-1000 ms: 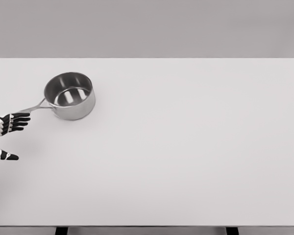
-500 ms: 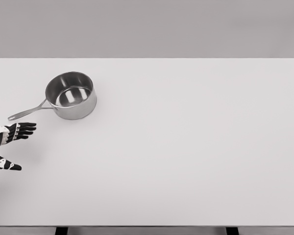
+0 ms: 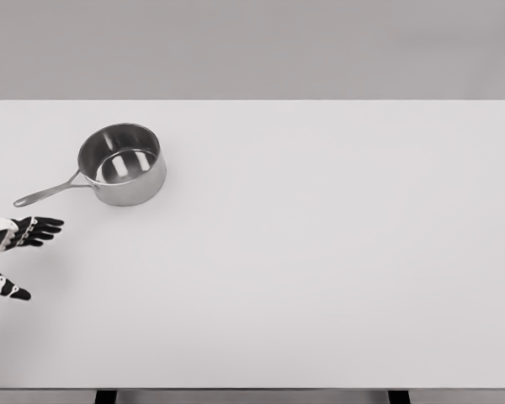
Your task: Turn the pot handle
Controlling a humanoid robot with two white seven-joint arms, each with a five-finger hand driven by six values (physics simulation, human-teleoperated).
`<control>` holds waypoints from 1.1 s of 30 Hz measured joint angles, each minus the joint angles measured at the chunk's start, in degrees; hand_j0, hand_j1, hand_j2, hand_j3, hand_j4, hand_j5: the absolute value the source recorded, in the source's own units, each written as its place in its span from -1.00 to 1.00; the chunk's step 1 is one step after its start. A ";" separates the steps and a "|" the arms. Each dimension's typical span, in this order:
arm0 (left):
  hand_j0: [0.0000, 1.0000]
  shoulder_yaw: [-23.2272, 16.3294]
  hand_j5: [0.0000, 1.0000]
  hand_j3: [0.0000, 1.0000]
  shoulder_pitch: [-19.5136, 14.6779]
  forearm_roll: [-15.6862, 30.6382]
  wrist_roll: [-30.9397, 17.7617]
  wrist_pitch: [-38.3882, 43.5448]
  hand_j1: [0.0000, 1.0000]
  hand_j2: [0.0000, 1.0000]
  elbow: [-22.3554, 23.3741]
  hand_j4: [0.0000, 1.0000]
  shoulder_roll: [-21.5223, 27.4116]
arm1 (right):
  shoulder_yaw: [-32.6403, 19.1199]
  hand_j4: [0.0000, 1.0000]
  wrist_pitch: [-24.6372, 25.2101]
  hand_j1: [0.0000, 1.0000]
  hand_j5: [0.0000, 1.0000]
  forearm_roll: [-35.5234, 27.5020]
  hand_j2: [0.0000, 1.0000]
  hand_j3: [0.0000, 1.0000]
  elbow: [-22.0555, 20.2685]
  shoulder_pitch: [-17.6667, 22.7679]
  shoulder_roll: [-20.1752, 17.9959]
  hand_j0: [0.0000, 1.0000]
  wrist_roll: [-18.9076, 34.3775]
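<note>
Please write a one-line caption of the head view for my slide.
Open left hand hovers near the handle tip of a shiny steel saucepan on a white table, touching nothing.

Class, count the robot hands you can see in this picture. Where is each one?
1: the left hand, fingers spread, is at the left edge of the table, just below the pot handle. The right hand is out of view.
</note>
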 measured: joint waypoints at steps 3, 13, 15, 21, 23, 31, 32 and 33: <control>1.00 1.23 1.00 1.00 -0.09 0.13 -0.05 0.89 1.00 1.00 -0.75 1.00 0.62 | -0.02 1.00 0.01 1.00 1.00 0.00 1.00 1.00 0.00 0.00 0.00 1.00 0.00; 1.00 3.62 1.00 1.00 -0.26 0.80 -0.07 3.27 1.00 1.00 -0.19 1.00 0.83 | 0.01 1.00 0.01 1.00 1.00 0.00 1.00 1.00 0.01 0.00 0.00 1.00 -0.01; 1.00 3.90 1.00 1.00 -0.26 0.76 -0.03 3.36 1.00 1.00 0.58 1.00 0.53 | 0.01 1.00 0.00 1.00 1.00 0.00 1.00 1.00 0.02 0.00 0.00 1.00 -0.01; 1.00 4.31 1.00 1.00 -0.26 0.62 0.00 3.44 1.00 1.00 2.45 1.00 0.20 | 0.00 1.00 0.00 1.00 1.00 0.00 1.00 1.00 0.03 0.00 0.00 1.00 0.00; 1.00 4.38 1.00 1.00 -0.35 0.56 0.00 3.45 1.00 1.00 3.05 1.00 0.10 | 0.02 1.00 0.02 1.00 1.00 0.00 1.00 1.00 0.03 0.00 0.00 1.00 0.01; 1.00 5.93 1.00 1.00 -0.44 0.32 0.05 3.46 1.00 1.00 5.22 1.00 -1.08 | -0.01 1.00 0.03 1.00 1.00 0.00 1.00 1.00 0.02 0.00 0.00 1.00 0.00; 1.00 6.14 1.00 1.00 -0.44 0.31 0.06 3.46 1.00 1.00 5.41 1.00 -1.19 | -0.02 1.00 0.03 1.00 1.00 0.00 1.00 1.00 0.02 0.00 0.00 1.00 -0.01; 1.00 6.30 1.00 1.00 -0.53 0.31 0.08 3.46 1.00 1.00 5.58 1.00 -1.26 | -0.01 1.00 0.02 1.00 1.00 0.00 1.00 1.00 0.01 0.00 0.00 1.00 0.00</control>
